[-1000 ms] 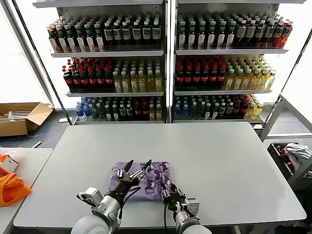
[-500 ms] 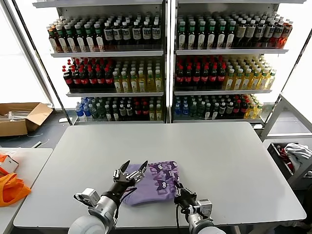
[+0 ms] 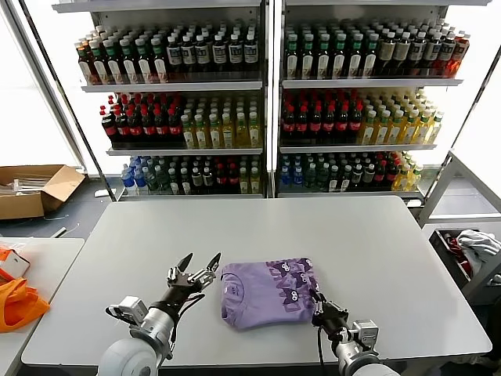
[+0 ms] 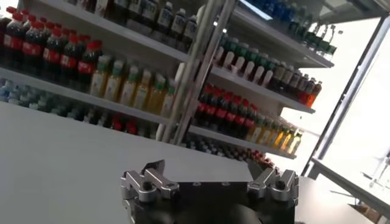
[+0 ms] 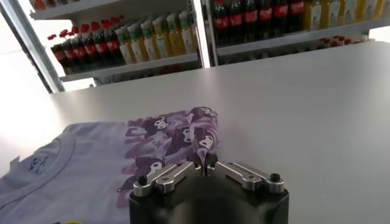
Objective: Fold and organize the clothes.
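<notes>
1. In the head view, the lavender T-shirt [image 3: 268, 292] is seen lying folded into a compact bundle on the desk [image 3: 329, 235], near the front edge and a little toward the right side. Over the last second it has been dragged along the front edge from in front of the left arm toward the right. The right gripper [image 3: 319, 303] sits at the bundle's near right corner, with jaws closed on the cloth there. The left gripper [image 3: 196, 266] is now clear of the fabric, just beside the bundle's left edge, with its jaws spread wide and nothing between them. An orange bag [image 3: 17, 301] lies on a side table to the left, and drink shelves [image 3: 266, 86] stand behind the desk.

2. In the left wrist view, only the two spread fingertips [image 4: 146, 182] are shown against the shelves of bottles [image 4: 122, 79]; no fabric is in sight, so this arm is judged to have let go and pulled away.

3. In the right wrist view, the jaws are seen pinched narrowly on a raised fold of the printed fabric [image 5: 204, 143], with the shirt's plain side and collar spreading away across the desk [image 5: 304, 109].

4. The folding is judged largely finished; what remains appears to be placing the bundle and releasing it.
</notes>
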`<state>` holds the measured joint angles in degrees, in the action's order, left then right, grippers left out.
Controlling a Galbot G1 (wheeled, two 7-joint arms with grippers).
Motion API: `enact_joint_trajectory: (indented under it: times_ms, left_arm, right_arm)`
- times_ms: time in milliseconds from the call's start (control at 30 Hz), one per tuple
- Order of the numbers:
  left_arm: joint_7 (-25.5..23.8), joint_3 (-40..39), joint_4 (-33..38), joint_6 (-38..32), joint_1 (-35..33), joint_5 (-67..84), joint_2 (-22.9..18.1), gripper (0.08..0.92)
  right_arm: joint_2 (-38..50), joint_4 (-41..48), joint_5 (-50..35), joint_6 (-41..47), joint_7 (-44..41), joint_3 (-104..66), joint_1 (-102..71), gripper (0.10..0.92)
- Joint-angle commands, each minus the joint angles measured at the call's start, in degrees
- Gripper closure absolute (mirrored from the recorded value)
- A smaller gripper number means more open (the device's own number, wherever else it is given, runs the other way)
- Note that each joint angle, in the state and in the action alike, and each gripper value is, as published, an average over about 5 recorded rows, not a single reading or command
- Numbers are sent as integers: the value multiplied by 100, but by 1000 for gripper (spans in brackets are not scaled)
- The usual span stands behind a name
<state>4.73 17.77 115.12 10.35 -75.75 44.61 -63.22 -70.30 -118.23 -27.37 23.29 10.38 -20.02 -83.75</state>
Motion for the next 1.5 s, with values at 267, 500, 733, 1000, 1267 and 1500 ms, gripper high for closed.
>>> enact_joint_trajectory:
  times_ms: [267,500,733,1000,1267,1500]
  left_arm:
    - [-55,168,-88,-35,-63,-14,39,177]
    - [-52,247,-44,-10,-96,-24,51,177]
    - [-32,409,66,6,-164,-80,23,177]
    - [-48,746,173,-20,-325,-88,-26,177]
    - [-78,953,139,-58,-482,-81,-46,177]
    - [-85,778,91,-56,-318,-116,-60,177]
  right_arm:
    - [109,-515,762,-567,-146,-540,-512,713]
    - [-101,-485,900,-753,-181,249,160,514]
    - [-439,365,1369,-571,182,1934,1488,306]
    - [-1048,1544,1210,-521,349,2649,2024,204]
    - [-825,2120,1270,-35,665,2380,1827,202]
    - [-641,998,1257,-297,574,1979,1525,203]
